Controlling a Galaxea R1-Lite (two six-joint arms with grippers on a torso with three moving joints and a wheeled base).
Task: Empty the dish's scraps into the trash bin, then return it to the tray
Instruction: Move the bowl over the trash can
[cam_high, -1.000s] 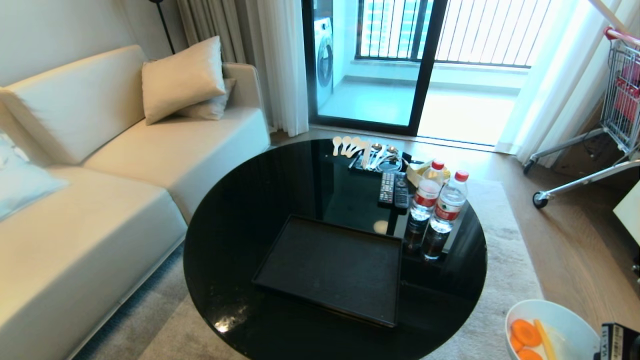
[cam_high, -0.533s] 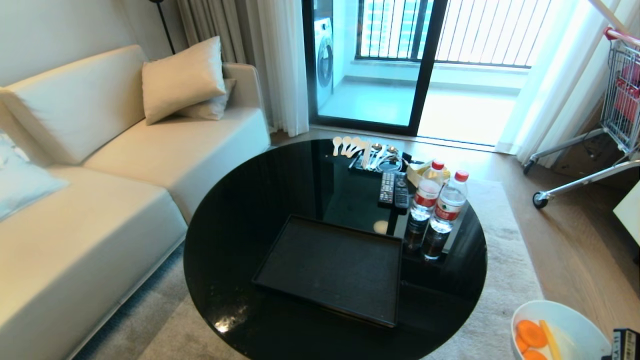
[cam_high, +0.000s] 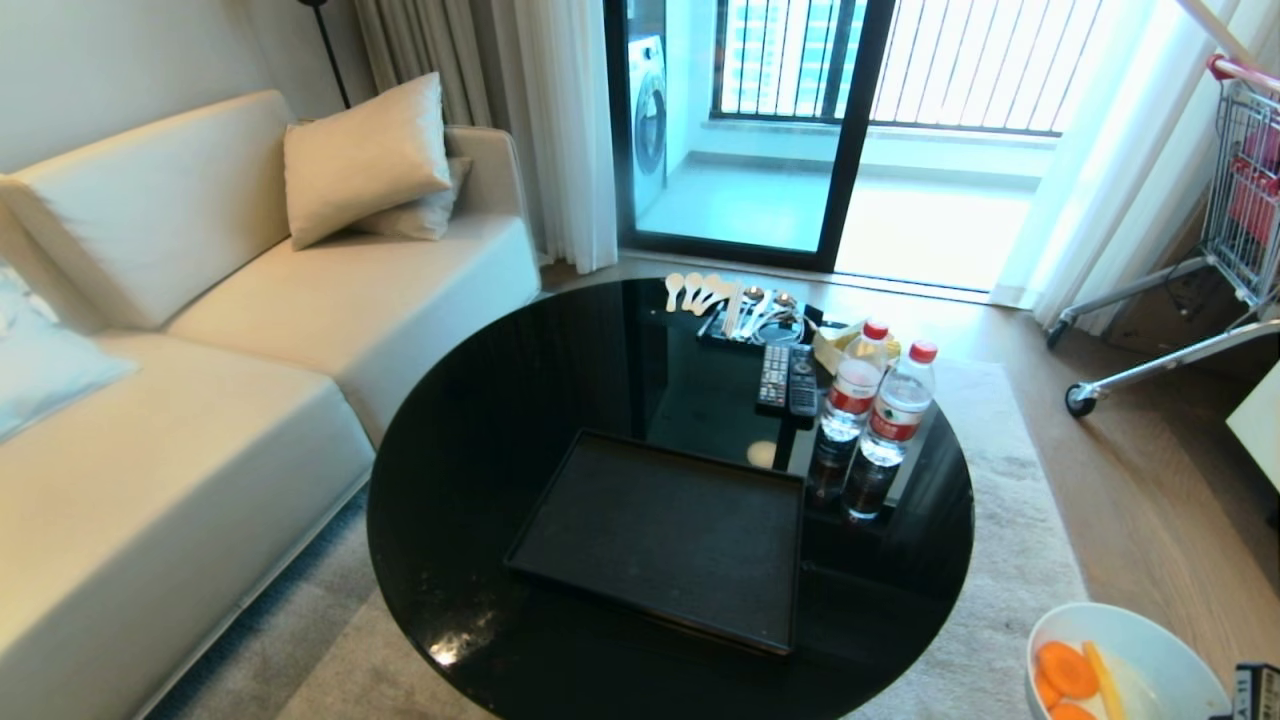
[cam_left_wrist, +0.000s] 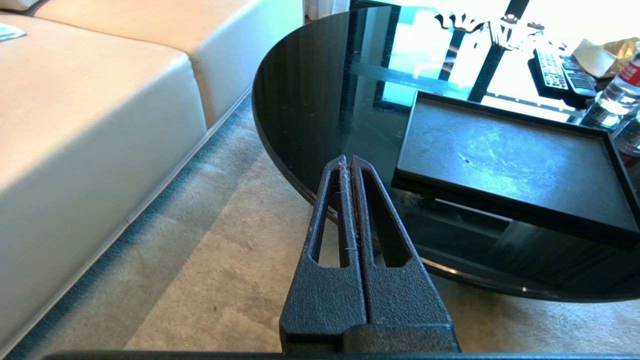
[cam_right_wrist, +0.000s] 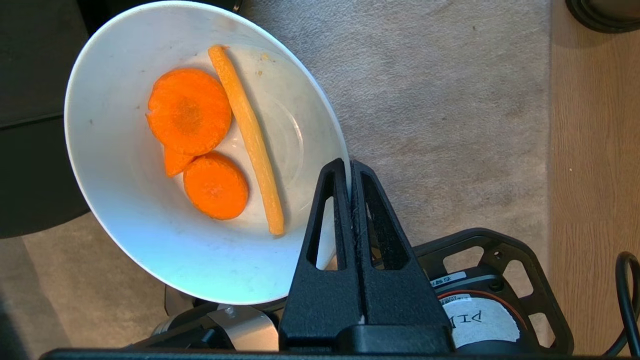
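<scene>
Left end effector (cam_left_wrist: 350, 165) idles clenched & empty by the desk (cam_high: 480, 430). Black tray (cam_high: 660, 535) sits bare at centre. Far right, right end effector (cam_right_wrist: 348, 170) pinches the dish (cam_right_wrist: 125, 210) rim; scraps (cam_right_wrist: 189, 111) inside. We keep it level till over the bin, which we can't see.

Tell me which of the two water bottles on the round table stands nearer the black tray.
The left-hand bottle, the one next to the remote controls, stands nearer the tray; the other bottle stands on its far side, toward the table's right edge.
</scene>
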